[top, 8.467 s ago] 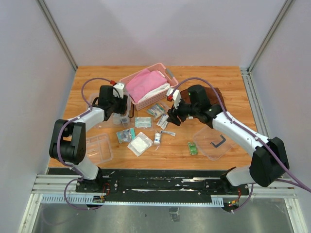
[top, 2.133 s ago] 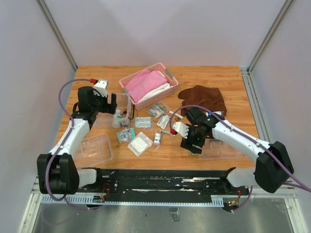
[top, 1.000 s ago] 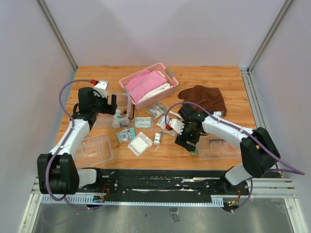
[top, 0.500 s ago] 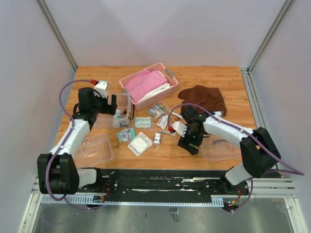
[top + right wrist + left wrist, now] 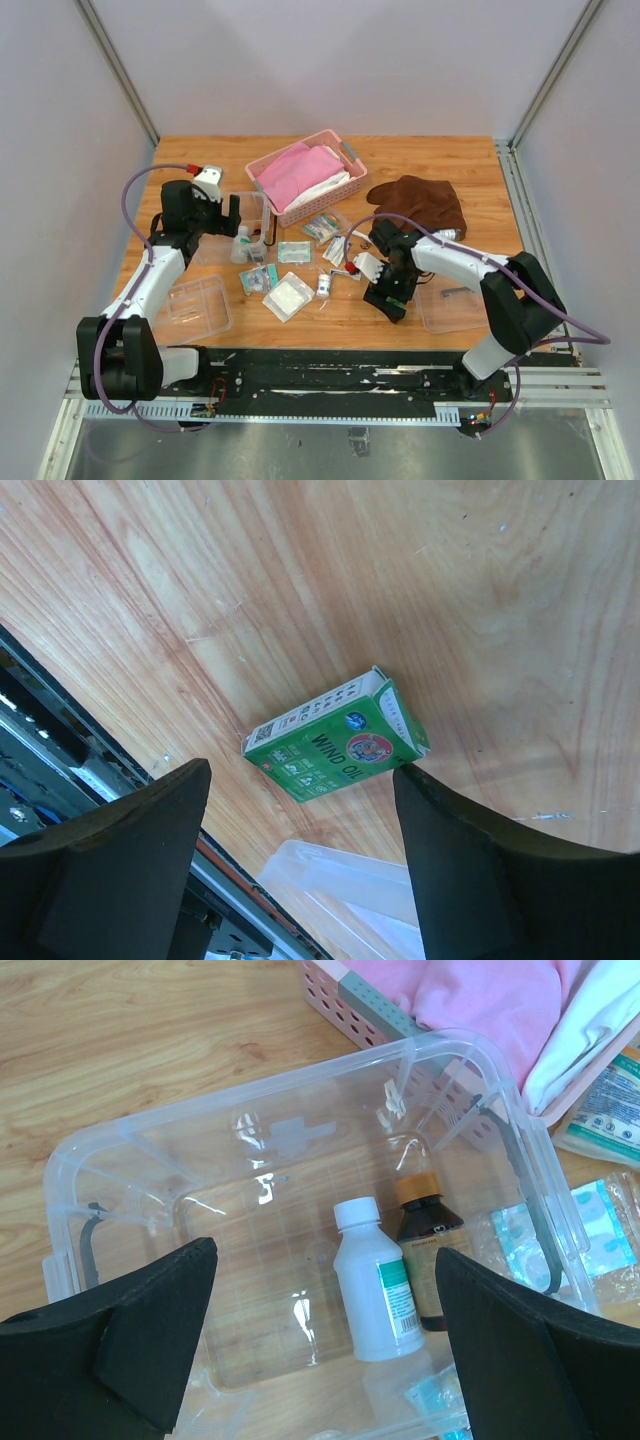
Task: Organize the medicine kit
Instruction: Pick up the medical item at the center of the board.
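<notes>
The medicine kit's clear box [image 5: 120, 1140] lies open below my left gripper [image 5: 320, 1350], which hangs open above its near side and holds nothing. A white bottle [image 5: 375, 1280] and a brown bottle [image 5: 428, 1255] lie inside it. In the top view the box [image 5: 256, 203] sits at the left, the divided tray [image 5: 200, 305] near the front left, and the lid [image 5: 455, 300] with its dark handle at the right. My right gripper [image 5: 300, 775] is open and low over a green "Wind Oil" carton [image 5: 335, 745] lying flat on the table. Its right fingertip [image 5: 420, 790] is at the carton's corner.
Packets [image 5: 293, 252] and a small bottle [image 5: 323, 285] lie scattered mid-table. A pink basket [image 5: 305, 175] with pink cloth stands behind them, and a brown cloth [image 5: 420, 200] lies at the back right. The clear lid's edge [image 5: 340, 880] lies just beside the carton, close to the table's front rail.
My right gripper has shifted slightly toward the near edge and settled over the green carton. The left arm has not moved.
</notes>
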`<state>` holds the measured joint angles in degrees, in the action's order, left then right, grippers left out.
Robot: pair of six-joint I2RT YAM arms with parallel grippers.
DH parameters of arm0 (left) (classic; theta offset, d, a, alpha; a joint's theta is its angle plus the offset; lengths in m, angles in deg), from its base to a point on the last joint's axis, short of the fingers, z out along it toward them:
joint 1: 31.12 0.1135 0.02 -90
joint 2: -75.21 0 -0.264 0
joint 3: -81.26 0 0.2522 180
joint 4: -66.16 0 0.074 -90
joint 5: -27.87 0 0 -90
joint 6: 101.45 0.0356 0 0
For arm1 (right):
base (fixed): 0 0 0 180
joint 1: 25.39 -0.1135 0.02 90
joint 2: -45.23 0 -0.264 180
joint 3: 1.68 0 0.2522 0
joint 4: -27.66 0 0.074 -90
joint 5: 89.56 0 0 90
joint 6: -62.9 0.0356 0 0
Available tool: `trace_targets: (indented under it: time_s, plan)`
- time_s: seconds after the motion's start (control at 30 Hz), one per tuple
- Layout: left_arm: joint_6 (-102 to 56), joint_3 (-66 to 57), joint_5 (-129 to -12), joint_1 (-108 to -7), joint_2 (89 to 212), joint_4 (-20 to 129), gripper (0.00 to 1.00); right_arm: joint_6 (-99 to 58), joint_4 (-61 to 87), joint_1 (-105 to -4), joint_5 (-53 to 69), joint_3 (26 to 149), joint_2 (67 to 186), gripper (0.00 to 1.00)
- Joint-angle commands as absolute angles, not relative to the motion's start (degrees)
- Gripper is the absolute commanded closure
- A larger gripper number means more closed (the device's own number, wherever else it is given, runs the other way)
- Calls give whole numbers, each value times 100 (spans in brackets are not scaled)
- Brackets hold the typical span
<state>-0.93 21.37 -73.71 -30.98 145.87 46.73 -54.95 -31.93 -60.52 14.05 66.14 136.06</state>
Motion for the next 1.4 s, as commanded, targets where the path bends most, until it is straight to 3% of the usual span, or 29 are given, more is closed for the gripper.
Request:
trace_targets:
  time_s: [0.0, 0.37, 0.63, 0.9, 1.17, 1.37]
  plan:
    - [-12, 2190, -7333, -3112, 14526, 4866, 5, -5338, -3324, -6086, 1600, 6868, 13758, 25]
    - [12, 2188, -7329, -3112, 14491, 4845, 5, -5447, -3203, -6596, 1464, 7049, 13979, 35]
    - [-1, 2189, -7355, -3112, 14491, 4859, 5, -6004, -2726, -6642, 500, 6276, 13369, 33]
    - [27, 2189, -7394, -3112, 14506, 4894, 5, -6267, -2435, -6636, 544, 5861, 13078, 36]
    - [357, 2411, -7993, -3112, 14148, 5249, 5, -6344, -2249, -6555, 764, 5903, 12917, 58]
    - [795, 2514, -9279, -3117, 13875, 5212, 9, -6365, -2597, -6479, 1425, 6277, 12797, 66]
